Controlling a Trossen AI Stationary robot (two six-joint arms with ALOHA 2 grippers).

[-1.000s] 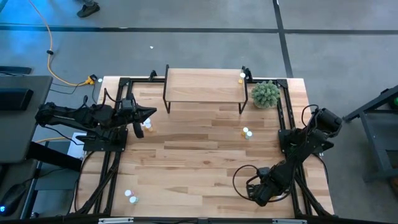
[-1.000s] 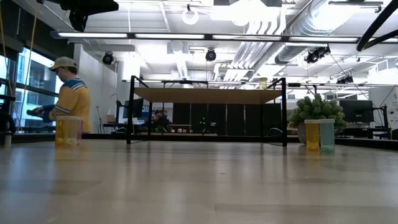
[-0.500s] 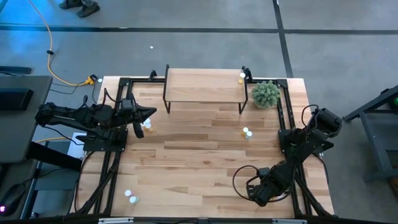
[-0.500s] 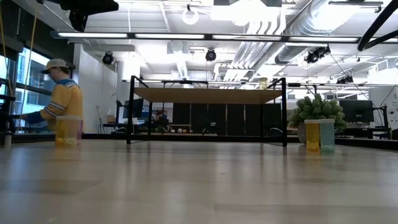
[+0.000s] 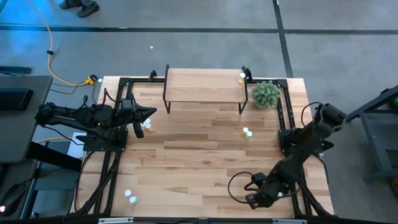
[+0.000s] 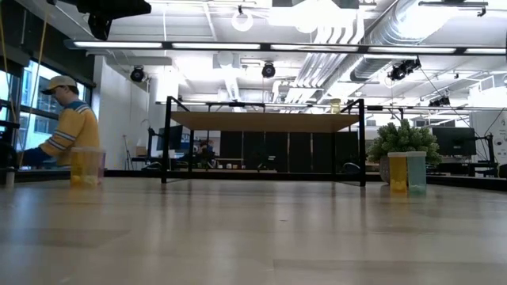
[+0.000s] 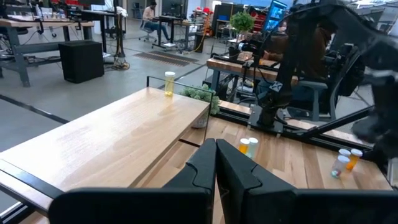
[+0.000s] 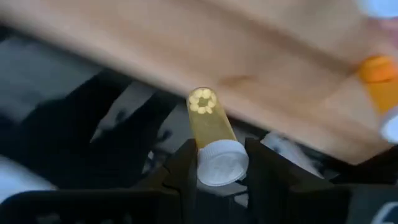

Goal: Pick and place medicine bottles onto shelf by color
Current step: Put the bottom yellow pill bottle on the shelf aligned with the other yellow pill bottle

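Right gripper (image 8: 219, 163) closed on a yellow bottle (image 8: 211, 127), held by the white cap, body sticking out forward past the fingers; seen from above, low at the near right edge of the table (image 5: 186, 162), well apart from the shelf (image 5: 202, 87). Left gripper (image 7: 216, 163) clenched shut and empty, waiting at the left side beside two bottles (image 5: 147, 126). One yellow bottle (image 5: 242, 77) already on the right end of the shelf, beside the plant (image 5: 265, 94); another pair (image 5: 247, 132) in front of the shelf, two more at the near left corner (image 5: 130, 196). Likely risks: grip only on the cap, so bottle may tilt or slip out during the long carry; may knock the standing yellow one over when set down close to it; may clip the shelf edge or the plant.
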